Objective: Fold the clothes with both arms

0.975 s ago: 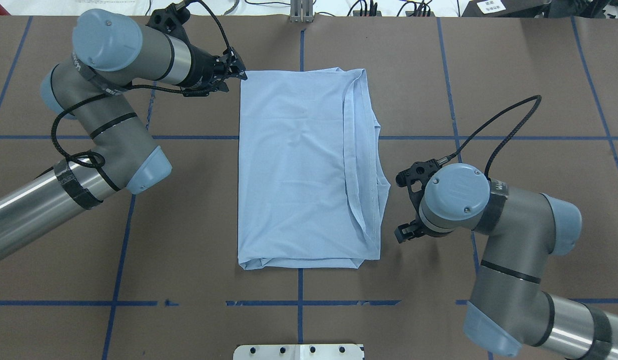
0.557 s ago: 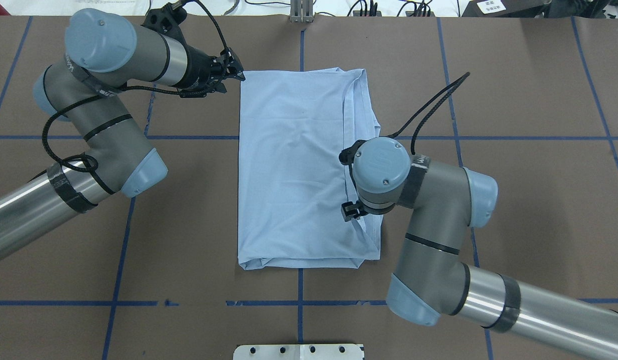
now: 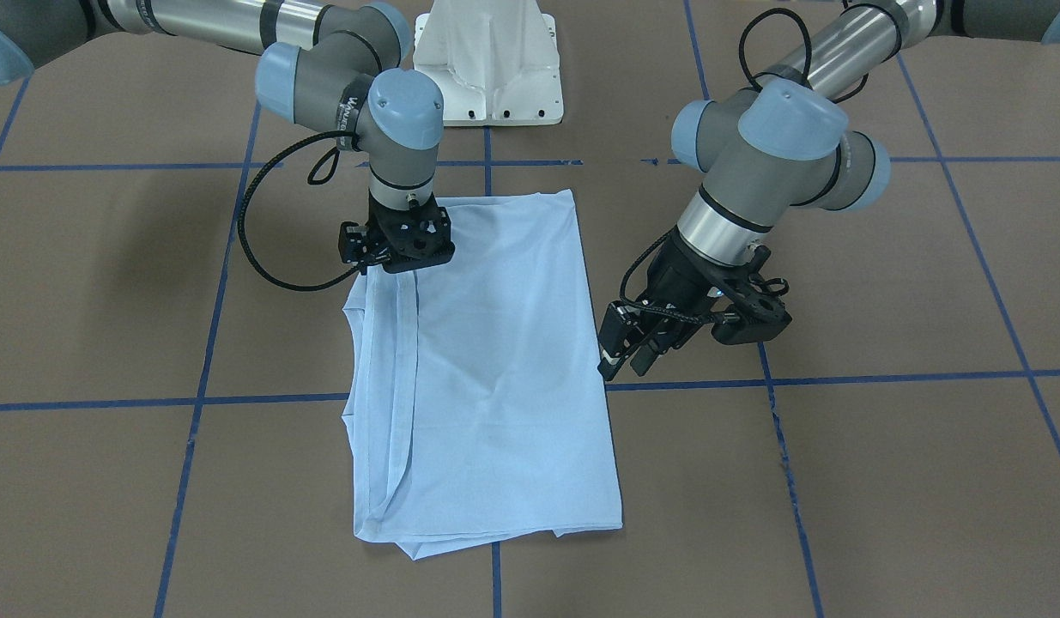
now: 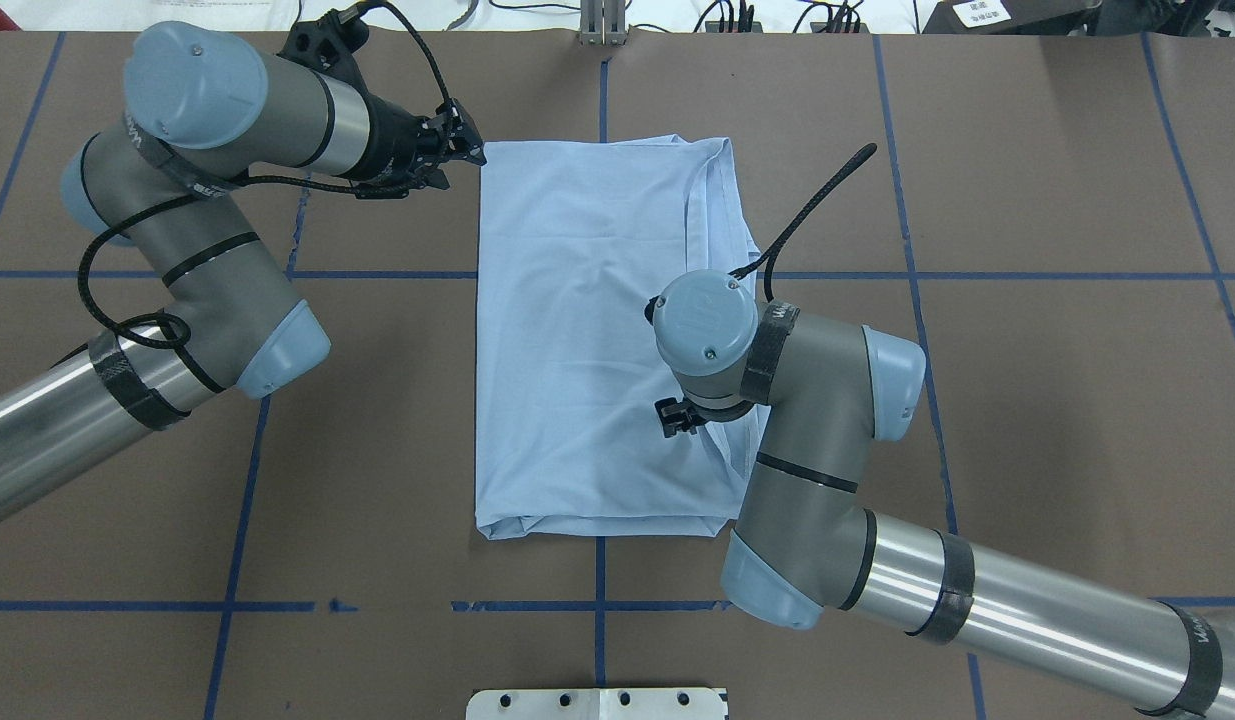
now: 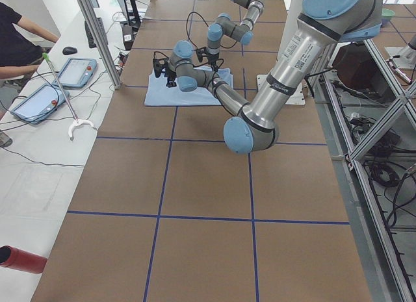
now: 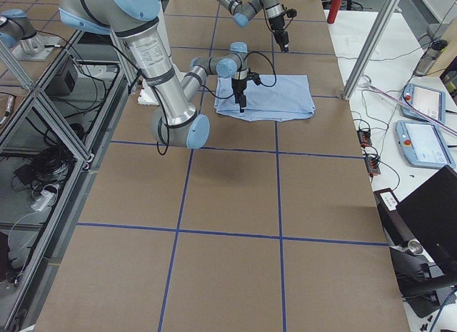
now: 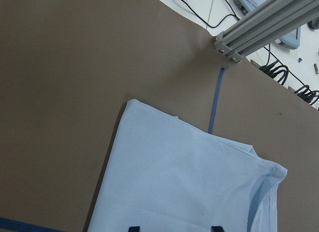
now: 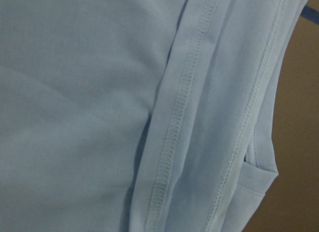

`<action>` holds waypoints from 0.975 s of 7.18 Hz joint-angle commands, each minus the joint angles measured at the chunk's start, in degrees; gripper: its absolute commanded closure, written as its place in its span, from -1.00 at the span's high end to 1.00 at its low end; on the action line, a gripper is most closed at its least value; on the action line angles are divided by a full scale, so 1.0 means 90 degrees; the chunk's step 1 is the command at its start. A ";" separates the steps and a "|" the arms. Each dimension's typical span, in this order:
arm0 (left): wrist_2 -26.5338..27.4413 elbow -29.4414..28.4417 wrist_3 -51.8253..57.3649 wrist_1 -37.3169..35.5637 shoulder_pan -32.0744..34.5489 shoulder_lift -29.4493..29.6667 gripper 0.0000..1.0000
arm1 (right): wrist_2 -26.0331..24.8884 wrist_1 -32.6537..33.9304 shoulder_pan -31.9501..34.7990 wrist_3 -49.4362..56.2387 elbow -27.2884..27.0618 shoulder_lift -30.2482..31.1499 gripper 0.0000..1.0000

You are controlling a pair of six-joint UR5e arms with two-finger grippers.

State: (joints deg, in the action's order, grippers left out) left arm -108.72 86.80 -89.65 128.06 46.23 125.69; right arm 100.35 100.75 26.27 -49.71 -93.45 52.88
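Note:
The light blue T-shirt [image 4: 577, 330] lies folded into a long rectangle on the brown table, with its hemmed edges stacked along its right side. The print and collar are hidden. My left gripper [image 4: 464, 150] is open and empty, just off the shirt's far left corner; in the front view [image 3: 626, 360] it hovers beside the shirt's edge. The left wrist view shows the shirt [image 7: 189, 182] below it. My right gripper [image 3: 398, 257] points straight down over the shirt's hemmed edge, and its fingers are hidden under the wrist [image 4: 704, 325]. The right wrist view shows the hems [image 8: 174, 127] very close.
The white pedestal base [image 3: 487, 60] stands at the robot's side of the table. Blue tape lines [image 4: 597, 575] grid the brown surface. An aluminium frame post [image 7: 264, 22] stands beyond the far edge. A side bench with tablets [image 5: 75, 71] lies past it.
My right arm has swung left from beside the shirt's right edge to above its hemmed side. My left gripper has stayed at the far left corner.

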 commanded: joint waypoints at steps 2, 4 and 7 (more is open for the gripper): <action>0.0000 0.0004 0.0000 0.0000 0.0000 -0.0001 0.13 | 0.0032 0.0036 0.0301 0.0383 -0.0280 0.0529 1.00; 0.0000 0.0024 -0.0010 0.0000 -0.0010 0.0009 0.13 | 0.0032 0.0123 0.0731 0.1562 -0.1204 0.1570 1.00; 0.0000 0.0140 -0.0019 -0.0010 0.0000 -0.0001 0.13 | 0.0032 0.0398 0.0538 0.0926 -0.1122 0.0846 1.00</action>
State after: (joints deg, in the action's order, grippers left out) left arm -108.72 87.55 -89.77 128.00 46.15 125.78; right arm 100.52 103.92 31.54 -38.87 -103.87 63.16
